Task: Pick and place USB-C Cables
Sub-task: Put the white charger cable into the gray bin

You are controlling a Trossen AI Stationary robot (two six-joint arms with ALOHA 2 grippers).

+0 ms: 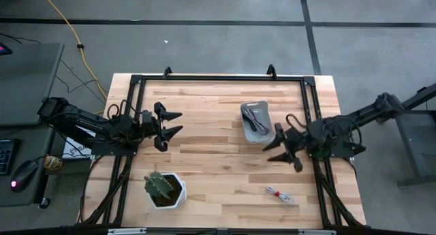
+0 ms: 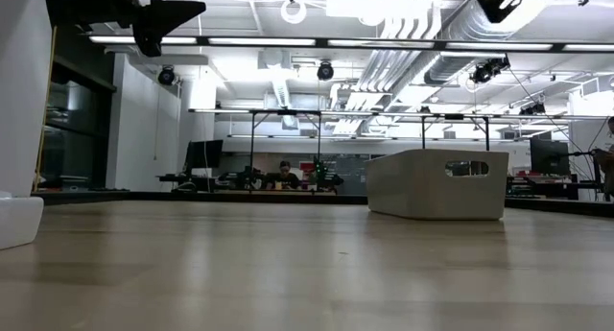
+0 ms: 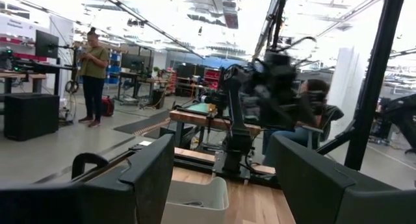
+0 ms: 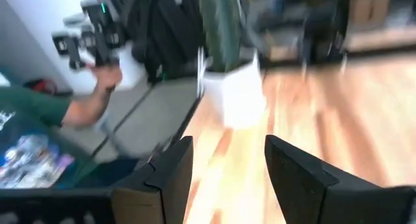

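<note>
The pale tray (image 1: 257, 134) stands right of the table's middle. Thin dark cables (image 1: 255, 118), one reddish and one black, lie bundled inside it. A whitish cable with red (image 1: 279, 194) lies on the wood near the right near corner. I cannot make out a grey cable. My left gripper (image 1: 174, 124) hovers open over the table's left part, pointing toward the tray (image 3: 195, 201). My right gripper (image 1: 272, 152) hovers open just off the tray's near right corner, above the table; in its wrist view (image 4: 224, 165) nothing sits between the fingers.
A white pot with a green cactus (image 1: 164, 189) stands near the left near edge and also shows as the pot (image 4: 237, 94). A black frame (image 1: 218, 78) rims the table. A person's hand (image 4: 97, 94) shows beyond the table. Bare wood lies between the grippers.
</note>
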